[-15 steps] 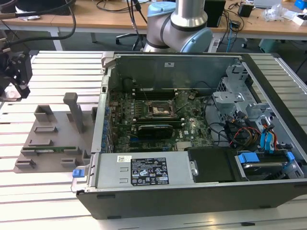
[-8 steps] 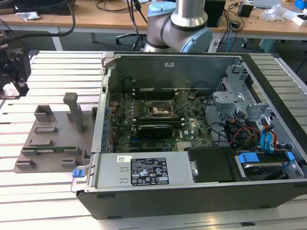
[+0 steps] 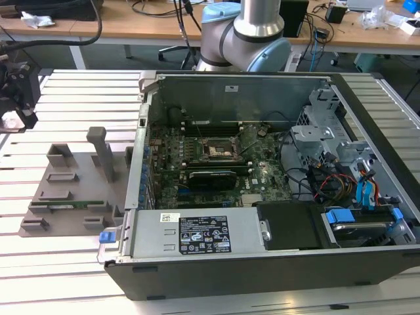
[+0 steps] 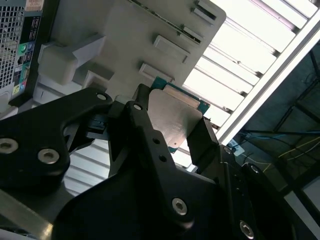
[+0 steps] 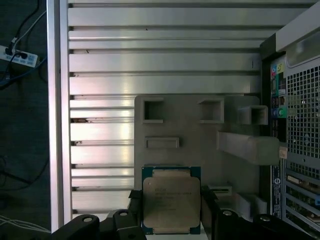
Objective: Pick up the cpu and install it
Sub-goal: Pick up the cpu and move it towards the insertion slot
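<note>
Silver-grey square metal-topped cpu (image 5: 171, 205) with a thin green rim sits clamped between the black gripper's (image 5: 171, 196) two fingers. It is held over the grey moulded fixture tray (image 5: 200, 145), which lies beside the open black computer case (image 5: 300, 100).

- A big black label (image 3: 203, 235) with white print and small marks sits on the grey power supply cover (image 3: 147, 237); from here none of it can be read.
- A smaller white sticker (image 3: 170, 217) sits just beside it, also unreadable.
- A pale sticker (image 3: 231, 88) on the inner wall of the computer case (image 3: 197, 88) has print I can't make out.
- The cpu (image 5: 171, 205) has a few faint lines of print on its metal top plate in the first wrist view; they are not legible.
</note>
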Tool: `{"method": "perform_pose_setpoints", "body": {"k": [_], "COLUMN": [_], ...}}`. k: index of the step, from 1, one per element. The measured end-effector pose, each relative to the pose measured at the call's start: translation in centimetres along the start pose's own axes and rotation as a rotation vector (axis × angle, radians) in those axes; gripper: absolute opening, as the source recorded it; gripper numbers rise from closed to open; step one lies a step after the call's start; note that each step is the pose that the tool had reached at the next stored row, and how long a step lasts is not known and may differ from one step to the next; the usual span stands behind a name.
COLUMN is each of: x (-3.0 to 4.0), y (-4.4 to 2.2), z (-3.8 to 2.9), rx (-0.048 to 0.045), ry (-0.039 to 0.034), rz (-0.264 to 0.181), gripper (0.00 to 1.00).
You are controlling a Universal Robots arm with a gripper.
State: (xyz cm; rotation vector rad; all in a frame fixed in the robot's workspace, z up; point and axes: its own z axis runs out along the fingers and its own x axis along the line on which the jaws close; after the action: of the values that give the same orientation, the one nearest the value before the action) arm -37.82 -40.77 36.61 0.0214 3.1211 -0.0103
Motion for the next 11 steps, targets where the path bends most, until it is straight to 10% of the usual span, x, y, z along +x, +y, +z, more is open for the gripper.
{"method": "perform_pose_setpoints", "body": {"k": [11], "x": [-0.05], "y": [-0.02], "z": [-2.3], "rx": [0.0033], "ry": [0.0], "rz": [0.0], "gripper": [0.55]}}
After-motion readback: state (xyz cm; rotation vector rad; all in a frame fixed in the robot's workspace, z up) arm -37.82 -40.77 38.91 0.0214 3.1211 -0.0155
